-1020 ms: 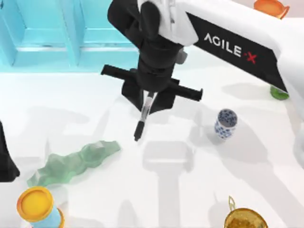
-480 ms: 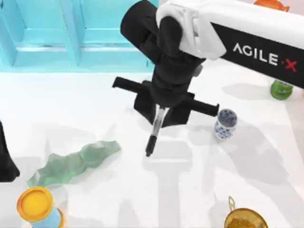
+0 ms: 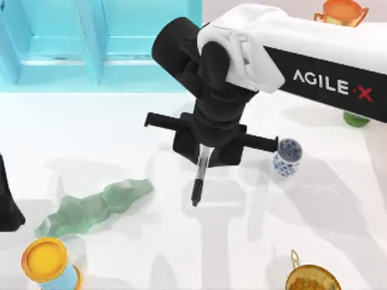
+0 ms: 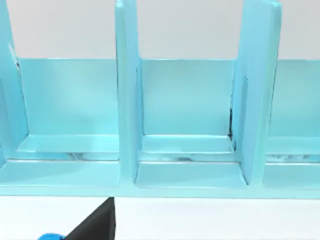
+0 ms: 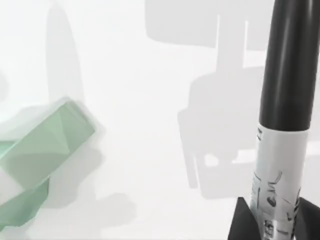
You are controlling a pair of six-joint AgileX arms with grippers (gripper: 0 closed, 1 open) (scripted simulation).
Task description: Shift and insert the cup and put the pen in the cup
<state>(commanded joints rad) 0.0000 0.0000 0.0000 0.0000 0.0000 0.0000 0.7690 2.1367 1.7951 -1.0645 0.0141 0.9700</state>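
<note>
Right gripper point(image 3: 204, 158): clamped on the pen point(image 3: 199, 178), hanging upright above mid-table.
Cup point(image 3: 286, 157): upright, to the right.
Left arm point(image 3: 9, 202): parked at left edge.
Advice: centre tip over rim before lowering.

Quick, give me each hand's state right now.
Left hand: parked at the table's left edge; cannot be told.
Right hand: above the table's middle, closed on the pen.

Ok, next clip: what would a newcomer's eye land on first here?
The right arm, reaching in over the table's middle, its right gripper clamped on the pen, which hangs cap-down above the white table. The cup stands just right of it. A turquoise rack fills the far left.
</note>
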